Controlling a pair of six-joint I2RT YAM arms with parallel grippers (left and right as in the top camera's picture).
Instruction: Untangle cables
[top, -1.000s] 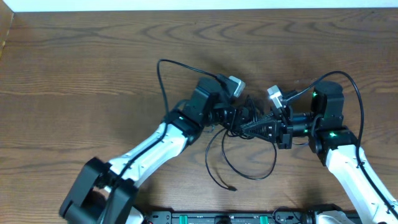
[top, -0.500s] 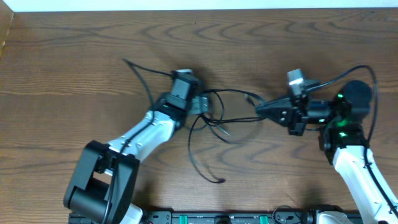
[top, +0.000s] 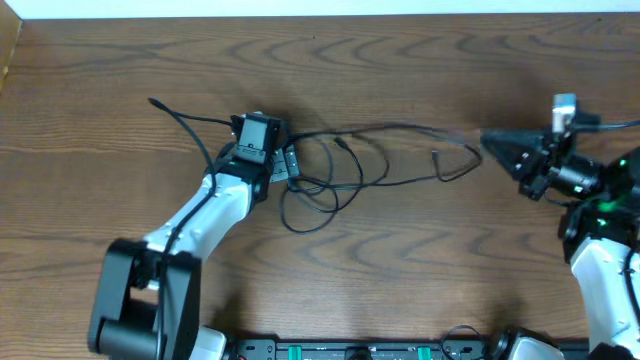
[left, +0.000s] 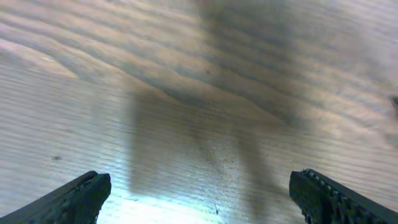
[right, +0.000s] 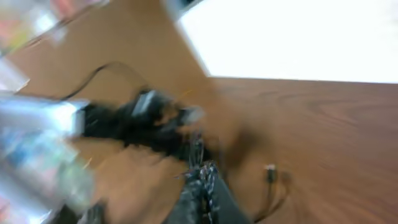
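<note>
The thin black cables (top: 400, 127) lie spread across the middle of the wooden table (top: 420, 260), with loose loops (top: 310, 205) near my left arm and small plug ends (top: 437, 156). My left gripper (top: 283, 165) hangs over the left end of the cables. Its fingers (left: 87, 190) stand wide apart over bare wood, and my left gripper (left: 199, 185) holds nothing. My right gripper (top: 487, 141) is at the cables' right end. In the blurred right wrist view my right gripper (right: 202, 171) is shut, with a thin cable strand (right: 199, 149) running out from its tips. A plug (right: 270, 171) lies just beside it.
The cables reach left only as far as my left gripper. The arms' own thicker black wires (top: 610, 125) run along the left arm and behind the right wrist. A black rail (top: 350, 350) lines the front edge, and the table's far edge (top: 300, 16) meets a white wall.
The two grippers have drawn apart, the left one leftward and the right one rightward. The cables have gone from a tight knot between them to a long spread.
</note>
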